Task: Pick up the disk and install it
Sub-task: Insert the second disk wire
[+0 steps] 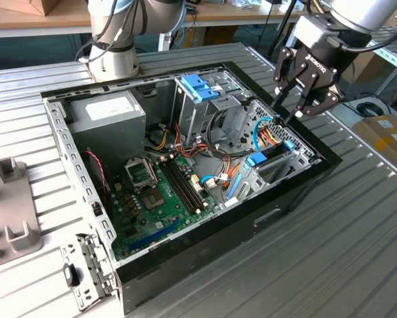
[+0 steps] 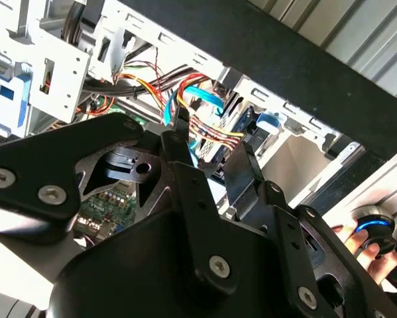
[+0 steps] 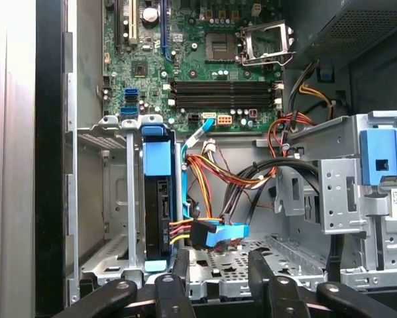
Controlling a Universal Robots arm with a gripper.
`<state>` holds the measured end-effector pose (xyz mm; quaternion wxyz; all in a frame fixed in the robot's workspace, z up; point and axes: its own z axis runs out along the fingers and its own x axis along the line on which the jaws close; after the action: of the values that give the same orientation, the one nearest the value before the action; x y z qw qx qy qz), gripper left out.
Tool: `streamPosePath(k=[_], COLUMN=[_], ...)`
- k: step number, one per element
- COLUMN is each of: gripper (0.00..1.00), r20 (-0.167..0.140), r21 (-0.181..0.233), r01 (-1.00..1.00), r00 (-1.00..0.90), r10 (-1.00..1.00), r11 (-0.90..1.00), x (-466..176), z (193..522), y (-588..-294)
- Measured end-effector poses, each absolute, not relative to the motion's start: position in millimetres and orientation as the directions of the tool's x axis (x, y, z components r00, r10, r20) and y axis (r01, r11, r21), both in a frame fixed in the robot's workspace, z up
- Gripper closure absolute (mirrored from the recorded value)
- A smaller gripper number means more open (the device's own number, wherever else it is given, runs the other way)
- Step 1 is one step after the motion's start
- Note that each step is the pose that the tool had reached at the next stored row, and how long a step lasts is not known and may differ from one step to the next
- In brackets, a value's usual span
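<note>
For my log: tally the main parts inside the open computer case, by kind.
Disk: 1
Power supply box: 1
Motherboard: 1
Drive cage with blue handle: 1
Total: 4

Open computer case [image 1: 205, 252] on ribbed metal surface [image 1: 357, 225]. Green motherboard [image 1: 158, 199] at case centre; grey power-supply box [image 1: 109, 116] at its 11 o'clock, blue handle [image 1: 199, 87] on drive cage at 1 o'clock. Grey fixture [image 1: 9, 205] outside case at 9 o'clock.
</note>
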<state>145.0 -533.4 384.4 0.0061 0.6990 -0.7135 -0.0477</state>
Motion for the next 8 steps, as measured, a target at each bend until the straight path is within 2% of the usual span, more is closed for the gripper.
streamPosePath(k=[8], gripper=[0.52], r20=[-0.058], r21=[0.074], r01=[-0.997], r00=[-0.023], r10=[-0.998], r11=[0.018], x=[133.3], z=[384.4], y=[-533.8])
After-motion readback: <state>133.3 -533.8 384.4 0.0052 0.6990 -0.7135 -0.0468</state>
